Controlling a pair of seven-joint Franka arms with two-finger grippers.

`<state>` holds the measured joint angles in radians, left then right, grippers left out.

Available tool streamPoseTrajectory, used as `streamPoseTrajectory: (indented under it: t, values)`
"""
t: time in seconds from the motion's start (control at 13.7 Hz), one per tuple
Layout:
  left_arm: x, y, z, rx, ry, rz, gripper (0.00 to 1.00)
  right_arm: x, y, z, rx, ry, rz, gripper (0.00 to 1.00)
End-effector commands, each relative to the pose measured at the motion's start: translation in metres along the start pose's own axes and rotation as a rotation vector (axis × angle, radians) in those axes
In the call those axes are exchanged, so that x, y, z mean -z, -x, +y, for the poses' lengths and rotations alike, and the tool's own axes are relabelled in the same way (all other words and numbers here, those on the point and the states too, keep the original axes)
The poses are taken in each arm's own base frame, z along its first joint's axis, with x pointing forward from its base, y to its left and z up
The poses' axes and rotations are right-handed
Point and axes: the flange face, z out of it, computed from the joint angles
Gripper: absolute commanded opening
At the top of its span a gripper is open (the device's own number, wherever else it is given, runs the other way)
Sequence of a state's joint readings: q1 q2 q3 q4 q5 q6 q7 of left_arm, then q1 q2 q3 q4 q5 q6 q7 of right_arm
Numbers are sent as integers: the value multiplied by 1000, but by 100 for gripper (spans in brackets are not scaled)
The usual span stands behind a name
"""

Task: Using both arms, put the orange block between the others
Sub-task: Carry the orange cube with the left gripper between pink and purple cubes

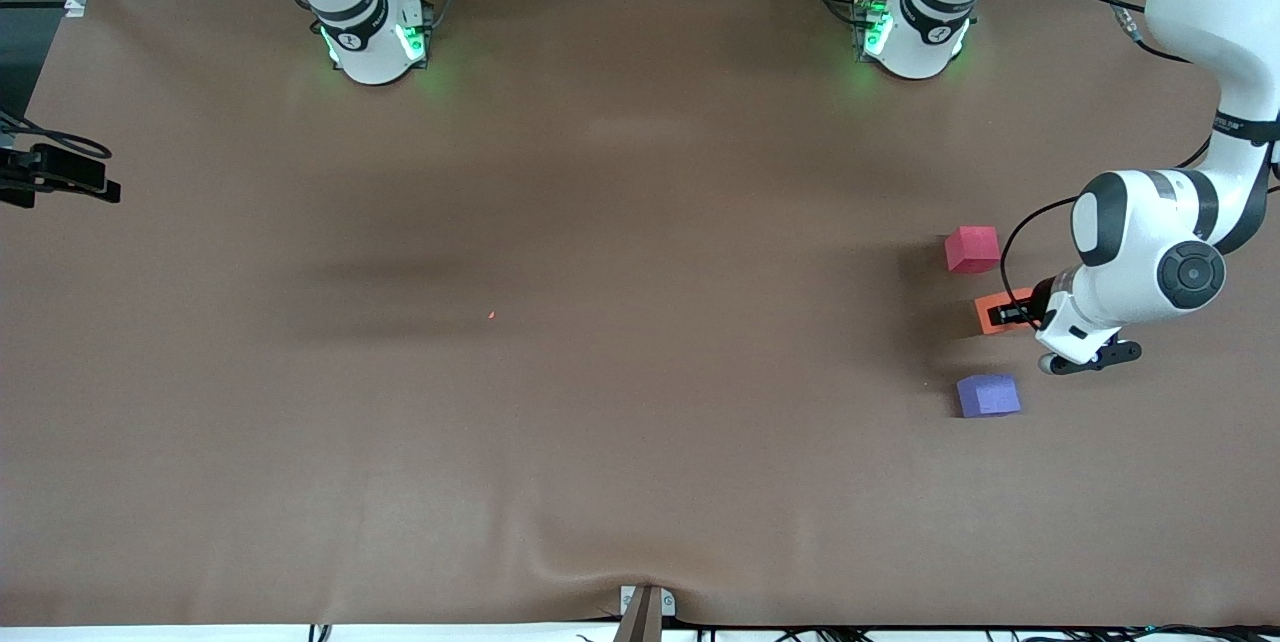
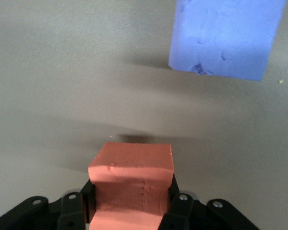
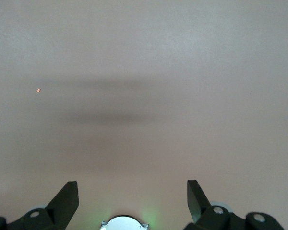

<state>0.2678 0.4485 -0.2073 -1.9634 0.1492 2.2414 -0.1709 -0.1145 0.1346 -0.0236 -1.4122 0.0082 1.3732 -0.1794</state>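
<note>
The orange block (image 1: 992, 314) is between the fingers of my left gripper (image 1: 1010, 310), which is shut on it low over the table. It lies between the others: the pinkish-red cube (image 1: 972, 249) is farther from the front camera and the purple-blue cube (image 1: 988, 395) is nearer. In the left wrist view the orange block (image 2: 131, 175) fills the left gripper (image 2: 131, 203), with the purple-blue cube (image 2: 225, 36) ahead of it. The pinkish-red cube does not show there. My right gripper (image 3: 132, 191) hangs open over bare brown table, holding nothing; the front view shows it at the left edge.
The two arm bases (image 1: 375, 37) (image 1: 910, 32) stand along the table's back edge. A tiny orange speck (image 1: 492, 315) lies mid-table. My black right gripper juts in at the left edge. The cloth puckers at the front edge (image 1: 645, 594).
</note>
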Motion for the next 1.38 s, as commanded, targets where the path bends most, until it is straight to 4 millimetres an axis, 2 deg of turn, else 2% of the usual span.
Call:
streamPoseTrajectory:
  t: [0.0, 0.36, 0.87, 1.09, 1.31]
  values:
    - [5, -4, 0, -82, 17, 45, 0, 5, 2, 1, -3, 1, -2, 100]
    - [-5, -6, 9, -139, 23, 64, 0, 5, 2, 1, -3, 2, 1, 100]
    - [-11, 0, 33, -172, 27, 67, 0, 5, 1, 0, -1, 4, 4, 100]
    - [-25, -1, 46, -189, 34, 71, 0, 5, 1, 0, -1, 4, 4, 100]
    - [-29, -1, 44, -185, 35, 63, 0, 5, 1, 0, -1, 4, 3, 100]
